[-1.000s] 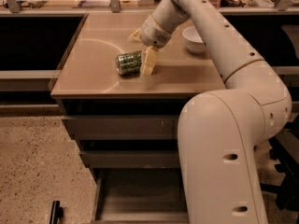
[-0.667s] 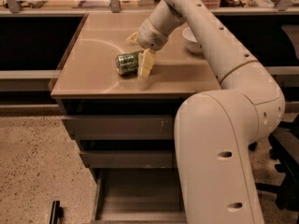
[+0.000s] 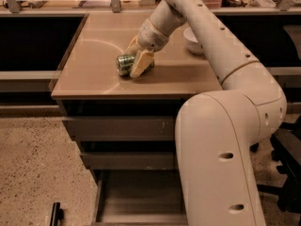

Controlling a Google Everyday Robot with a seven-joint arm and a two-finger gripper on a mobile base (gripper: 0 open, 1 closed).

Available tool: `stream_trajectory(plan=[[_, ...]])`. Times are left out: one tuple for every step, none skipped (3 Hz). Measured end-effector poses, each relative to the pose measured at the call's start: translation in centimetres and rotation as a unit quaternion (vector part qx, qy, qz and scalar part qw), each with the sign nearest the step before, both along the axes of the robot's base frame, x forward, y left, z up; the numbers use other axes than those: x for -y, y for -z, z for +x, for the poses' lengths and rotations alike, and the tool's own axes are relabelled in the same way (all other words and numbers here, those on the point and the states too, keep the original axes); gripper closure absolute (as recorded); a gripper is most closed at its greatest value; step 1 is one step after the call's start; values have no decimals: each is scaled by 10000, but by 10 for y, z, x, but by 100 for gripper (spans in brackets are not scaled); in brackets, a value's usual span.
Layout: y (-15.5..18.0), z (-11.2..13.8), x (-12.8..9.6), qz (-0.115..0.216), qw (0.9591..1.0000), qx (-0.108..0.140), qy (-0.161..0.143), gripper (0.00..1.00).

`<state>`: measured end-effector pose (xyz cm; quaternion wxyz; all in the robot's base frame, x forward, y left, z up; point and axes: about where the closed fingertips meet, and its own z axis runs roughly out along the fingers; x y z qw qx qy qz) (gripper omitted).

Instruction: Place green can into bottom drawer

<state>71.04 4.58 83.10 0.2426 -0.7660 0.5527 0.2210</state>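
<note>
The green can lies on its side on the brown cabinet top, silver end facing left. My gripper is down at the can's right half, its cream tip covering part of the label. The white arm reaches in from the right. The bottom drawer is pulled out below, at the foot of the cabinet, and its tray looks bare. The arm's large base hides the drawer's right side.
A white bowl sits on the cabinet top behind the arm. The upper drawer and the middle drawer are closed. A black object lies on the speckled floor at the left. Cluttered shelves run along the back.
My gripper has moved a little left and down, from just right of the can to over its right half. The can has not visibly shifted.
</note>
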Motion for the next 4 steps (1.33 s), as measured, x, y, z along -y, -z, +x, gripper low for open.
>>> stream_trajectory(plan=[[0,0,0,0,10000,0,0,64],[0,0,0,0,10000,0,0,88],[0,0,0,0,10000,0,1,100],[-3,-2,-3,17,10000,17,40,100]])
